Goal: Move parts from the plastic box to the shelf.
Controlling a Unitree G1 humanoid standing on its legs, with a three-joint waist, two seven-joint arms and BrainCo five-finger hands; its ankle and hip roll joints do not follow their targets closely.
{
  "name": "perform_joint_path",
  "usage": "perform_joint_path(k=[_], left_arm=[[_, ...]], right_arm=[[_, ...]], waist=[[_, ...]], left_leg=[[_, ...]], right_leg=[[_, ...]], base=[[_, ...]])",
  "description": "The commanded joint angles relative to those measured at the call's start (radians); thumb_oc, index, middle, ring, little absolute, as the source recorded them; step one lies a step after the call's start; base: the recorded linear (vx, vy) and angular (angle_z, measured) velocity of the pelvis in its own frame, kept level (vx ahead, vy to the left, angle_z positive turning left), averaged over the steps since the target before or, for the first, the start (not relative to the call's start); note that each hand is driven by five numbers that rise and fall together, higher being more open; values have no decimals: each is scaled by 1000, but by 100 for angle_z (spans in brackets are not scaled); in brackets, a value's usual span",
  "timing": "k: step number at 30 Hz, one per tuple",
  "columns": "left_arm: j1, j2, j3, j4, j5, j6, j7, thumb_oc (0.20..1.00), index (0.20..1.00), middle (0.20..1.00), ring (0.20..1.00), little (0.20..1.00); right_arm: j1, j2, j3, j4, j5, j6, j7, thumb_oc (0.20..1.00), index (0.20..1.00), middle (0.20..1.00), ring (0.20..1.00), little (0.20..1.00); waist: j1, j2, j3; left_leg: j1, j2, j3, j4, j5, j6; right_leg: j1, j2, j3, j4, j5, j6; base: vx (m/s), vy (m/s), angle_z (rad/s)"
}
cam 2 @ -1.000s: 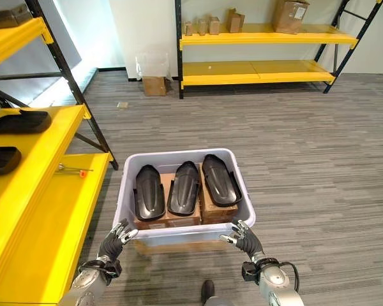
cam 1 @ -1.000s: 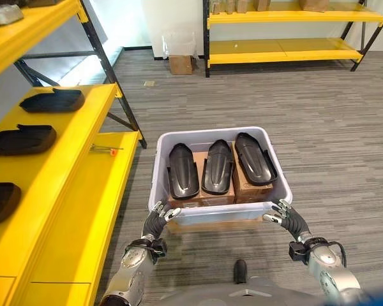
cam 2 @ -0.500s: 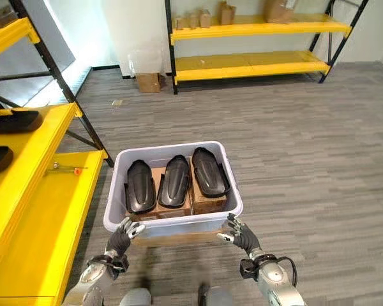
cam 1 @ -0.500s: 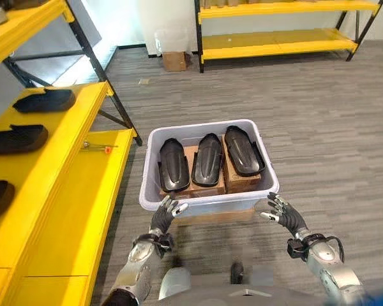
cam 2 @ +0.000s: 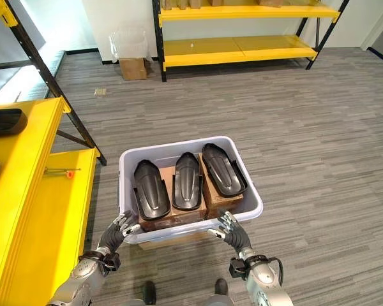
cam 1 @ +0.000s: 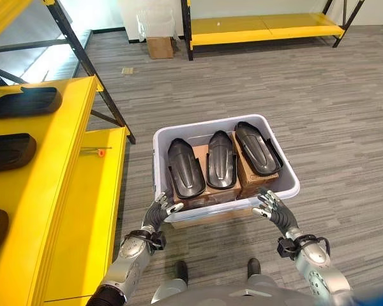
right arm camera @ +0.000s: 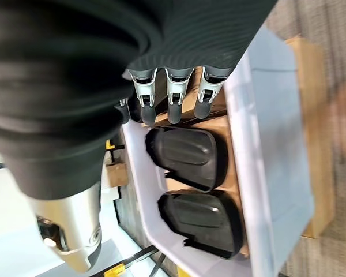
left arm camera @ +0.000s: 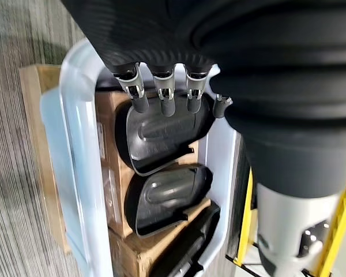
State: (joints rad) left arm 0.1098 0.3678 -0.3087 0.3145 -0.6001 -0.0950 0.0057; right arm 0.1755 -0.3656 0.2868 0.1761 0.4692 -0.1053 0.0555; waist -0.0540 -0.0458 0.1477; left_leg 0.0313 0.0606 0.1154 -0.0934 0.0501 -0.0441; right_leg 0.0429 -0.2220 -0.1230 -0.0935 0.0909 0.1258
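A pale plastic box (cam 1: 226, 208) sits on the floor in front of me, holding three black moulded parts (cam 1: 221, 159) that lie side by side on cardboard cartons. My left hand (cam 1: 159, 213) is open by the box's front left corner, its fingers (left arm camera: 164, 95) straight and reaching over the rim. My right hand (cam 1: 271, 210) is open at the front right corner, with its fingers (right arm camera: 176, 95) straight near the front rim. I cannot tell whether either hand touches the rim. The yellow shelf (cam 1: 64, 191) runs along my left.
Three black parts (cam 1: 9, 153) lie on the shelf's upper level. A small orange-tipped tool (cam 1: 97, 152) lies on its lower level. Another yellow shelf (cam 1: 262, 25) and a cardboard box (cam 1: 159, 46) stand at the far wall, across grey floor.
The whole picture has shifted, so the camera moved. Both hands stay open at the box's front corners. The box and its parts have not visibly moved.
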Motion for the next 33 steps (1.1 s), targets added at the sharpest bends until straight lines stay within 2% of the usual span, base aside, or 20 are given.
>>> perform_joint_path(k=[1, 5, 7, 8, 9, 10, 11, 13, 15, 19, 23, 29, 30, 33], left_arm=[[-16, -8, 19, -54, -4, -57, -3, 1000, 1000, 1000, 1000, 1000], [-26, 4, 53, -114, -24, -81, -9, 1000, 1000, 1000, 1000, 1000], [-23, 17, 83, -184, -46, -104, -15, 1000, 1000, 1000, 1000, 1000], [-25, 21, 90, -202, -52, -111, -18, 1000, 1000, 1000, 1000, 1000], [-45, 26, 95, -243, -75, -130, -19, 1000, 1000, 1000, 1000, 1000], [-46, 26, 97, -243, -75, -131, -19, 1000, 1000, 1000, 1000, 1000], [-77, 32, 87, -282, -103, -145, -15, 1000, 1000, 1000, 1000, 1000], [-90, 34, 85, -302, -113, -150, -8, 1000, 1000, 1000, 1000, 1000], [-110, 35, 71, -327, -155, -162, -6, 1000, 1000, 1000, 1000, 1000], [-172, 66, 49, -397, -213, -191, 8, 1000, 1000, 1000, 1000, 1000], [-238, 63, 38, -443, -222, -217, 31, 1000, 1000, 1000, 1000, 1000], [-268, 56, 32, -483, -229, -234, 50, 1000, 1000, 1000, 1000, 1000], [-277, 54, 33, -500, -231, -240, 56, 1000, 1000, 1000, 1000, 1000], [-278, 55, 32, -507, -230, -246, 59, 1000, 1000, 1000, 1000, 1000]], right_arm=[[-62, -53, -71, -100, 27, -97, -21, 1000, 1000, 1000, 1000, 1000], [-100, -84, -131, -236, -4, -138, -49, 1000, 1000, 1000, 1000, 1000], [-160, -108, -176, -319, -52, -171, -83, 1000, 1000, 1000, 1000, 1000], [-182, -115, -184, -337, -63, -179, -91, 1000, 1000, 1000, 1000, 1000], [-293, -130, -184, -346, -111, -195, -140, 1000, 1000, 1000, 1000, 1000], [-296, -130, -182, -344, -111, -196, -140, 1000, 1000, 1000, 1000, 1000], [-431, -144, -138, -294, -133, -185, -189, 1000, 1000, 1000, 1000, 1000], [-484, -151, -121, -268, -136, -185, -207, 1000, 1000, 1000, 1000, 1000], [-616, -171, -69, -177, -153, -169, -253, 1000, 1000, 1000, 1000, 1000], [-920, -231, 39, 93, -199, -121, -332, 1000, 1000, 1000, 1000, 1000], [-1128, -245, 99, 308, -167, -106, -372, 1000, 1000, 1000, 1000, 1000], [-1248, -270, 122, 432, -167, -100, -414, 1000, 1000, 1000, 1000, 1000], [-1299, -297, 134, 480, -184, -98, -438, 1000, 1000, 1000, 1000, 1000], [-1314, -313, 134, 493, -196, -96, -452, 1000, 1000, 1000, 1000, 1000]], waist=[[-9, 25, -19], [-14, 27, 3], [-14, 30, 25], [-13, 32, 32], [-6, 38, 59], [-6, 38, 59], [9, 45, 88], [14, 48, 100], [30, 59, 127], [63, 89, 197], [77, 98, 243], [86, 104, 275], [90, 108, 292], [90, 112, 300]], left_leg=[[-109, 68, 5, 120, -24, -22], [-128, 78, 10, 109, -13, -30], [-139, 88, 14, 103, -5, -35], [-143, 90, 15, 101, -2, -37], [-169, 95, 14, 100, 11, -44], [-171, 96, 15, 101, 11, -44], [-195, 99, 8, 99, 23, -48], [-207, 99, 8, 99, 29, -50], [-229, 99, 3, 101, 38, -51], [-296, 102, -2, 128, 51, -53], [-365, 104, 0, 160, 56, -53], [-419, 104, 0, 185, 55, -53], [-451, 99, 0, 202, 53, -52], [-466, 97, -1, 208, 52, -52]], right_leg=[[-1, -35, -16, 67, -93, 38], [-34, -30, -12, 67, -94, 36], [-63, -23, -2, 70, -92, 33], [-72, -22, 1, 71, -91, 32], [-110, -17, 7, 83, -91, 28], [-113, -17, 8, 85, -91, 28], [-148, -14, 14, 98, -89, 22], [-164, -12, 17, 105, -89, 20], [-197, -12, 23, 126, -89, 16], [-294, -13, 43, 198, -98, 10], [-378, -2, 59, 241, -97, 7], [-433, 4, 71, 261, -92, 5], [-471, 5, 79, 282, -88, 5], [-487, 2, 80, 290, -88, 5]], base=[[0, 0, 0], [-39, -27, -5], [-63, -45, -18], [-130, -46, -19], [-124, -36, -18], [-204, -62, -8], [-138, -46, 1], [-115, -40, 1], [-115, -34, -2], [-133, -14, 2], [-97, -7, 1], [-53, 5, -4], [-48, 0, -8], [-27, 5, -9]])
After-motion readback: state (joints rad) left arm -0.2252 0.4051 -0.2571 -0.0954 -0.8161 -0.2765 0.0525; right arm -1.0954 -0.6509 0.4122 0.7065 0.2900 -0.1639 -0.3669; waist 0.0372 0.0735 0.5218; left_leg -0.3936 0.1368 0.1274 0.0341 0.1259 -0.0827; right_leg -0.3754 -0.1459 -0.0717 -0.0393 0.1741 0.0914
